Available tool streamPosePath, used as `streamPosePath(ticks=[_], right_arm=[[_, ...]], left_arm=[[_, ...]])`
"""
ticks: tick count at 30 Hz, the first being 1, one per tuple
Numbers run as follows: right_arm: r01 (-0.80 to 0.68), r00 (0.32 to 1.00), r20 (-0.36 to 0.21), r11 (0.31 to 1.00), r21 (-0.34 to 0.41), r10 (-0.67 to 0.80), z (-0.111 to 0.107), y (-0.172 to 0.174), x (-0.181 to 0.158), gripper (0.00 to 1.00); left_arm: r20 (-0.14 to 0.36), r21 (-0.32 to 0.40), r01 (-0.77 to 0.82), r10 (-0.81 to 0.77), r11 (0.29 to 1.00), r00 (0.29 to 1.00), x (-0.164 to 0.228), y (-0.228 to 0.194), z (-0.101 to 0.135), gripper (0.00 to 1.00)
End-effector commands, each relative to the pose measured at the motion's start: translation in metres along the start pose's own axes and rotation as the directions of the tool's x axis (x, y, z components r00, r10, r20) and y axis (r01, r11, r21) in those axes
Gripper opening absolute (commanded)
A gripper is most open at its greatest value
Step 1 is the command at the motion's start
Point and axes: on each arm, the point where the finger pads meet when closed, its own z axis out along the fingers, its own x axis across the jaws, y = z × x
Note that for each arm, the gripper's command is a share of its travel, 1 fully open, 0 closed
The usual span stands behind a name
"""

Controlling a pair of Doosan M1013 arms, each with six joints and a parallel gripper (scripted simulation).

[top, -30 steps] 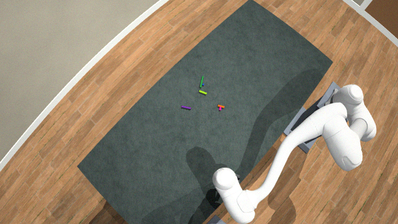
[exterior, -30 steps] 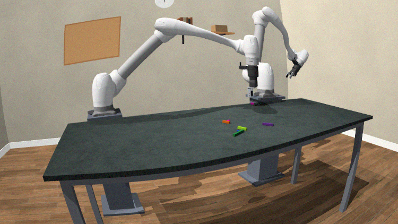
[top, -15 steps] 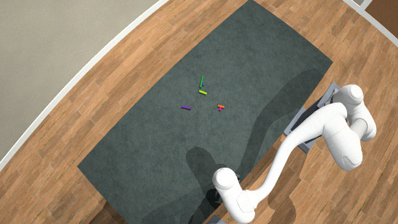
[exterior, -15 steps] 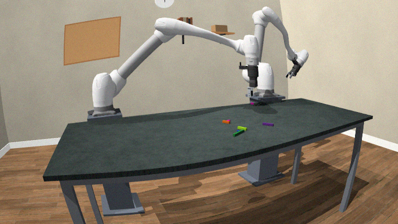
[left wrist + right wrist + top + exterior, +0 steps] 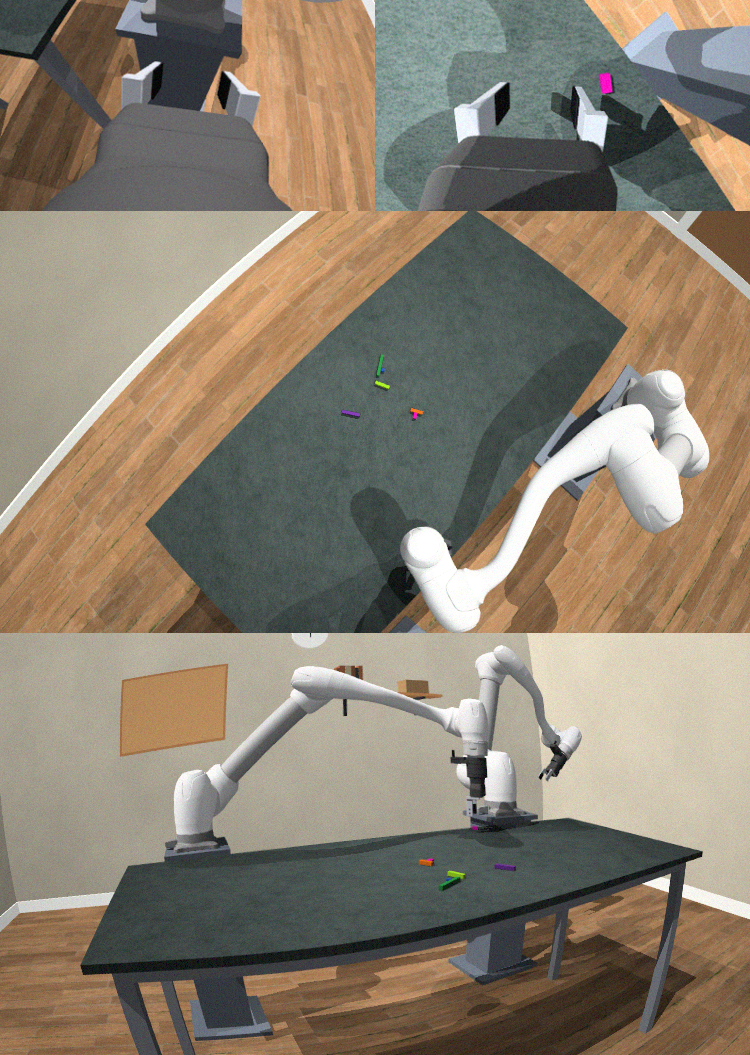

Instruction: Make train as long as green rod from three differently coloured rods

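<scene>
Top looks down from high; exterior faces arms across table, farther back, probably; both share rods; wrists close-in
</scene>
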Motion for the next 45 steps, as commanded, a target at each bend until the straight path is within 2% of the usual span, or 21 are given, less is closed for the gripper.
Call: streamPosePath(ticks=[1,6,8,10,17,23,25,27,32,40,42,43,45], right_arm=[[-0.027,1.000,-0.001,1.000,-0.001,0.027,-0.002,0.002,-0.002,1.00],[-0.140,0.990,-0.001,0.990,-0.001,0.140,-0.002,0.008,-0.013,1.00],[-0.140,0.990,-0.001,0.990,-0.001,0.140,-0.002,0.008,-0.013,1.00],[-0.215,0.977,-0.001,0.977,-0.001,0.215,-0.002,0.013,-0.020,1.00],[-0.469,0.883,-0.002,0.883,-0.001,0.469,-0.002,0.029,-0.046,1.00],[-0.645,0.764,-0.002,0.764,-0.001,0.645,-0.003,0.042,-0.067,1.00],[-0.645,0.764,-0.002,0.764,-0.001,0.645,-0.003,0.042,-0.067,1.00],[-0.739,0.673,-0.002,0.673,0.000,0.739,-0.003,0.050,-0.081,1.00],[-0.840,0.542,-0.002,0.542,0.000,0.840,-0.003,0.060,-0.098,1.00],[-0.959,0.285,-0.002,0.285,0.000,0.959,-0.003,0.078,-0.130,1.00],[-0.959,0.285,-0.002,0.285,0.000,0.959,-0.003,0.078,-0.130,1.00],[-0.983,0.184,-0.002,0.184,0.001,0.983,-0.004,0.084,-0.143,1.00],[-0.991,0.132,-0.002,0.132,0.001,0.991,-0.004,0.087,-0.149,1.00]], left_arm=[[0.000,-0.001,0.000,0.000,1.000,1.000,0.000,0.000,0.000,1.00],[0.000,-0.001,0.000,0.000,1.000,1.000,0.000,0.000,0.000,1.00],[0.000,-0.001,0.000,0.000,1.000,1.000,0.000,0.000,0.000,1.00],[0.000,-0.001,0.000,0.000,1.000,1.000,0.000,0.000,0.000,1.00],[0.000,-0.001,0.000,0.000,1.000,1.000,0.000,0.000,0.000,1.00],[0.000,-0.001,0.000,0.000,1.000,1.000,0.000,0.000,0.000,1.00],[0.000,-0.001,0.000,0.000,1.000,1.000,0.000,0.000,0.000,1.00],[0.000,-0.001,0.000,0.000,1.000,1.000,0.000,0.000,0.000,1.00],[0.000,-0.001,0.000,0.000,1.000,1.000,0.000,0.000,0.000,1.00],[0.000,-0.001,0.000,0.000,1.000,1.000,0.000,0.000,0.000,1.00],[0.000,-0.001,0.000,0.000,1.000,1.000,0.000,0.000,0.000,1.00],[0.000,-0.001,0.000,0.000,1.000,1.000,0.000,0.000,0.000,1.00],[0.000,-0.001,0.000,0.000,1.000,1.000,0.000,0.000,0.000,1.00]])
